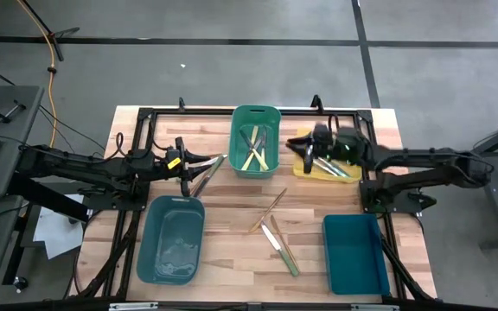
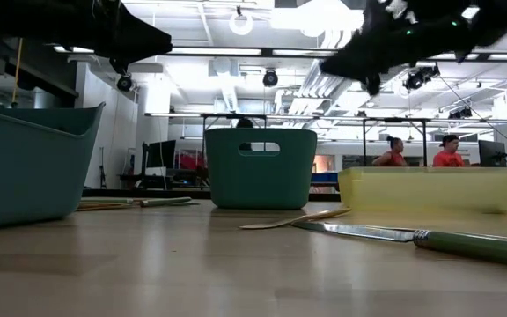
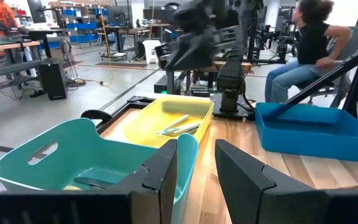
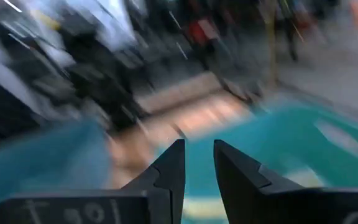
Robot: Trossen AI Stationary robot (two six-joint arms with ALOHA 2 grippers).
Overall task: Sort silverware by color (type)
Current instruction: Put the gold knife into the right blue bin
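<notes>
Loose silverware lies flat on the wooden table: pale-handled pieces [image 1: 268, 212] at the middle, a green-handled knife [image 1: 281, 248] nearer the front, and a few pieces [image 1: 207, 176] just below my left gripper [image 1: 199, 161]. More silverware lies in the green bin [image 1: 256, 141] and in the yellow tray [image 1: 322, 166]. My left gripper [image 3: 196, 146] hangs level above the table, left of the green bin, open and empty. My right gripper [image 1: 299, 141] hovers over the yellow tray's far left corner, also open [image 4: 199, 146] with nothing between its fingers.
A teal bin [image 1: 171, 238] stands at the near left and a blue bin [image 1: 353, 252] at the near right. Black frame bars [image 1: 145, 117] run along the table's edges. People sit in the room beyond the table [image 2: 447, 151].
</notes>
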